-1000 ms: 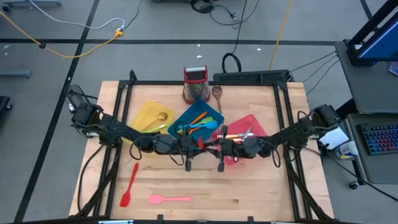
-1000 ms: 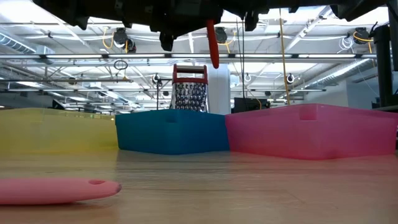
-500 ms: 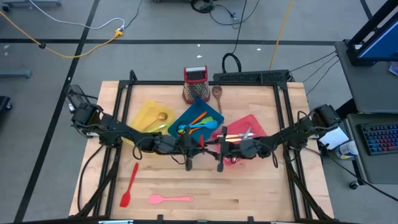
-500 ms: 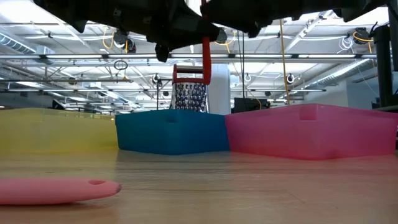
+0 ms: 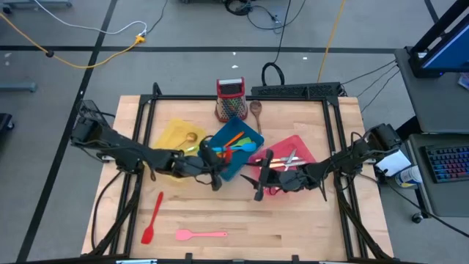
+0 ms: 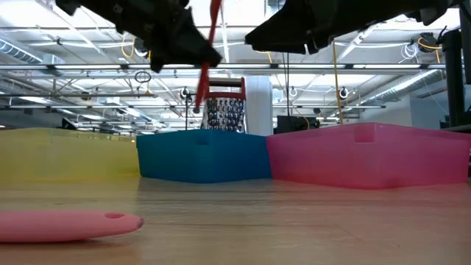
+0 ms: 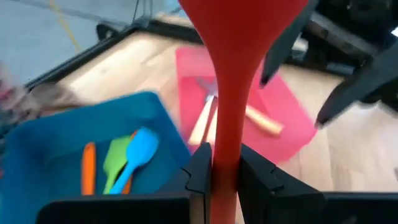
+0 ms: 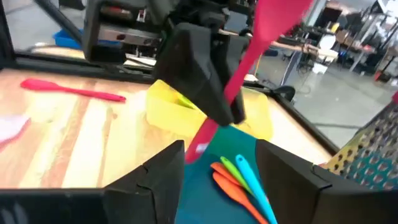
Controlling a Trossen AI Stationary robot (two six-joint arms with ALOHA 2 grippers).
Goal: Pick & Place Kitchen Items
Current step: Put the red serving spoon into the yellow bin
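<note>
Well, the left gripper [image 5: 213, 173] is pinched tight on the handle of a red spatula [image 7: 231, 81], holding it up in the air over the near edge of the blue tray [image 5: 253, 138]. In the left wrist view its two dark fingers [image 7: 199, 171] press on either side of the slim red shaft, and the broad blade stands up beyond them. From the low view the red spatula [image 6: 211, 37] hangs clear above the trays, tilted a little off upright.

The right gripper [image 5: 261, 176] stands wide apart with nothing between its fingers; it sits over the near-left corner of the pink tray [image 5: 308, 149], just beside the left one but not touching the spatula. In the right wrist view its own fingers [image 8: 160, 171] are spread well apart, and the other arm shows ahead with the red shaft in its grip.

In the blue tray lie orange, green and blue utensils [image 7: 127, 155]. The pink tray holds pale-handled cutlery [image 5: 284, 159]. The yellow tray [image 5: 170, 132] has a wooden spoon [image 5: 189, 138] in it. On the bare table, near the front, a second red spatula [image 5: 152, 216] and a pink spatula [image 5: 200, 235] lie flat, apart from each other. Behind the trays stand a grater [image 5: 230, 100] and another wooden spoon [image 5: 256, 114].
</note>
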